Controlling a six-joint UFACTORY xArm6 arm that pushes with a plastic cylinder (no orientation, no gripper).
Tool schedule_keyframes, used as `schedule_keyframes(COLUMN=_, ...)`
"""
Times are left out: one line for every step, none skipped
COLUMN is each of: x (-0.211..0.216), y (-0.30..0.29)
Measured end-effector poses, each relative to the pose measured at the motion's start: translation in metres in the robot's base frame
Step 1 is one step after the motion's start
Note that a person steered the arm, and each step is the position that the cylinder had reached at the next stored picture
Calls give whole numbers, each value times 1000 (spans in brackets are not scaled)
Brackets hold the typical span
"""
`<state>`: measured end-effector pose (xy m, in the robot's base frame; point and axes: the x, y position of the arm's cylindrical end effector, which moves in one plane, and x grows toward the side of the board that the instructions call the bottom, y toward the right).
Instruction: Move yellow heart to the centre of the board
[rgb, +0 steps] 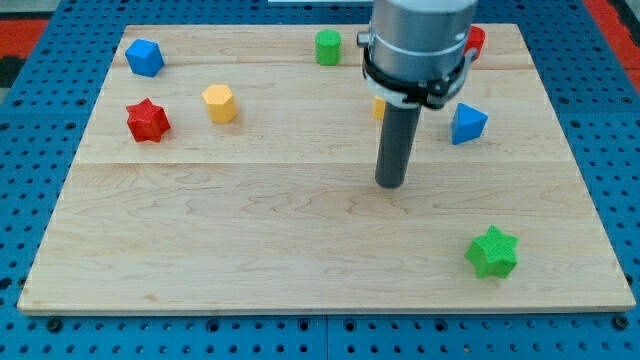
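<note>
One yellow-orange sliver (379, 108), judged the yellow heart, is seen behind the rod, just above the worktop (250, 250) centre. My tip (390, 184) rests below it. No claw exists. Repositioning above the heart is needed.

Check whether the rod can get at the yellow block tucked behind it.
Probably yes: my tip rests just below the yellow block, which the arm mostly hides, so its shape is unclear. Nothing appears to lie between them.
</note>
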<state>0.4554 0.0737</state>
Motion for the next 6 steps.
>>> schedule_keyframes(x=-34, y=-2)
schedule_keyframes(x=-58, y=28)
schedule_keyframes(x=-85, y=50)
schedule_keyframes(x=-109, y=50)
schedule_keyframes(x=-122, y=47)
schedule_keyframes(x=-122, y=5)
